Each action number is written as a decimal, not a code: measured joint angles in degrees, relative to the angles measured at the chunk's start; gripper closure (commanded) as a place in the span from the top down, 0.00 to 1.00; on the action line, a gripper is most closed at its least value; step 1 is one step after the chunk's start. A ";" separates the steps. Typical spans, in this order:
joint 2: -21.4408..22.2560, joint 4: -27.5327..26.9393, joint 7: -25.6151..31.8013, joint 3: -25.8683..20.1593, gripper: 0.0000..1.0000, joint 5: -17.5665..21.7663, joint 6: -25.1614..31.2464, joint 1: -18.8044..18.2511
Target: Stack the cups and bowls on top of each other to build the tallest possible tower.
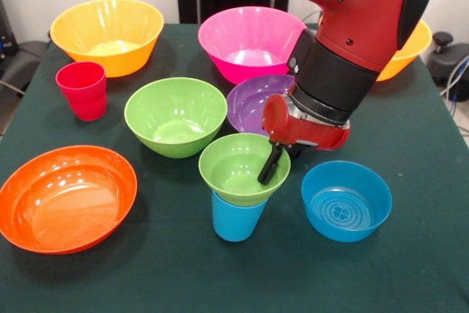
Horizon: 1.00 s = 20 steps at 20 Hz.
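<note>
A small green plastic bowl [238, 168] is sitting on an upright sky-blue plastic cup [236, 218] at the dark green table's [168, 269] front centre. The black pincer [270, 166] is gripping the bowl's rim, beside a small blue plastic bowl [346, 201].

arm [352, 27]: enters from above, bent downward | gripper [270, 170]: pointing down, only one dark finger visible

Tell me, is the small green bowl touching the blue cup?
Touching. The front view shows the small green bowl sitting directly on the blue cup's rim, no gap between them.
</note>
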State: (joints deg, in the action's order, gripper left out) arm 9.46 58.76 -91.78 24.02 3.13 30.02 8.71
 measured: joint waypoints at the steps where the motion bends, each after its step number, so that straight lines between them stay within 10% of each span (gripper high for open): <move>1: 0.00 -0.03 0.00 0.00 0.00 0.00 0.00 -0.02; 20: -0.30 -0.80 0.00 -0.01 0.00 0.01 0.01 -0.08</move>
State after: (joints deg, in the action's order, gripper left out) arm 9.16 57.96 -91.78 24.01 3.14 30.03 8.63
